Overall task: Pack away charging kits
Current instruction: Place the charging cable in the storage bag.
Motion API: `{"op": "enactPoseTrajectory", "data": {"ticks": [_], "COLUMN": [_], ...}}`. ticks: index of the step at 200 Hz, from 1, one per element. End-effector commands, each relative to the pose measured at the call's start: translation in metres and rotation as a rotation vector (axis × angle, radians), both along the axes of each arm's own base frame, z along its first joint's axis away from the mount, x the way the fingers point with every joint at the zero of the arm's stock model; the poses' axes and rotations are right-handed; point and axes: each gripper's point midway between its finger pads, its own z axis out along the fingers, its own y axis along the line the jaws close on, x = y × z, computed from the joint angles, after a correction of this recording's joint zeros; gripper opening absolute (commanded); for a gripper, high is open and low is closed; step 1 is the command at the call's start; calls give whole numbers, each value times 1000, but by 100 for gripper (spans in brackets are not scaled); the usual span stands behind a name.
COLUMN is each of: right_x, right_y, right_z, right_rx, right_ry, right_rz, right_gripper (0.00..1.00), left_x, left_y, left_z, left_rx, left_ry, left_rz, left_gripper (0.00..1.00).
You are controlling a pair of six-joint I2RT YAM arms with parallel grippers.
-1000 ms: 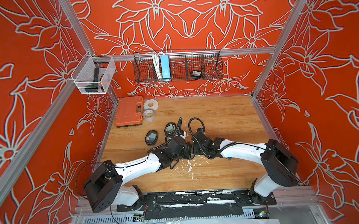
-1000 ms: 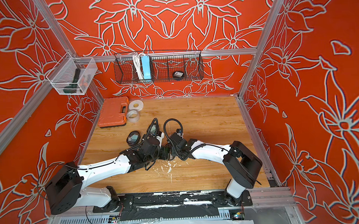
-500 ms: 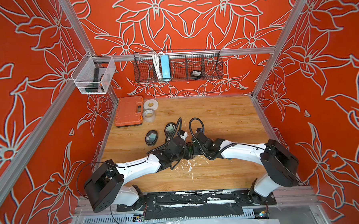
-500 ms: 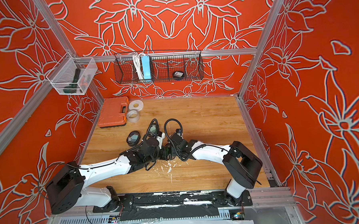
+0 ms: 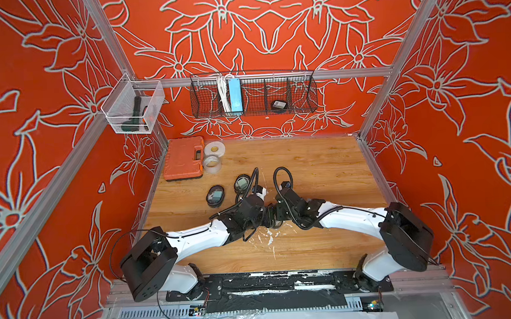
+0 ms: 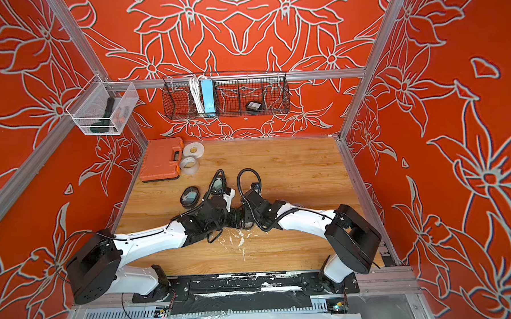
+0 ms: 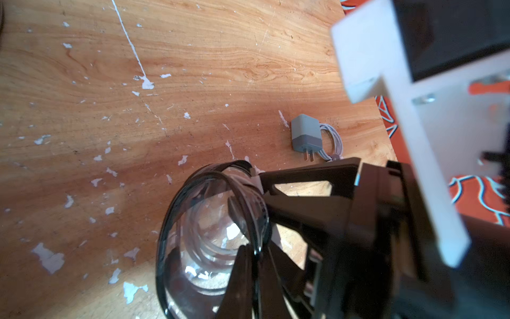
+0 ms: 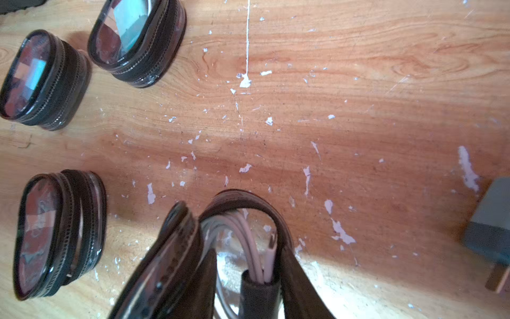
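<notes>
Fingers of the left gripper (image 7: 256, 221) clench a black-rimmed clear oval case (image 7: 198, 234). Right gripper (image 8: 230, 276) fingers, at six o'clock, sit beside its coiled white cable (image 8: 248, 243); I cannot tell if they grip.

The plug adapter (image 8: 491, 229) runs off the right wrist picture's edge — only part shows. The open clear case (image 7: 204, 243) is cut off likewise in the left wrist view.

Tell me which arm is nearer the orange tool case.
Left. The left arm reaches in on the orange tool case's side of the table; the right arm enters from the opposite side, farther off.
</notes>
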Motion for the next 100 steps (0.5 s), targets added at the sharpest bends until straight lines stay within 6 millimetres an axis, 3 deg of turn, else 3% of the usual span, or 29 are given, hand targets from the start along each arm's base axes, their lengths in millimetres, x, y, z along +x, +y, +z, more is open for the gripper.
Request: {"op": "enactPoseTrajectory", "data": {"ticks": [1, 15, 55, 100], "right_x": [1, 1, -1, 0], "right_y": [-10, -18, -12, -1], "right_z": [2, 0, -9, -19], "right_rx": [-12, -44, -41, -35], "right_ry": [-7, -2, 36, 68], "right_rz": [-49, -79, -77, -57], "right_gripper": [38, 26, 16, 15], "left_x": [4, 3, 4, -1], "left_y": [-5, -4, -1, 0], "left_z": [6, 6, 11, 21], "left_rx": [-32, -33, -54, -125], "left_ry": [-11, -10, -22, -33], "left_rz": [-1, 2, 26, 31], "left_gripper": [0, 0, 0, 0]}}
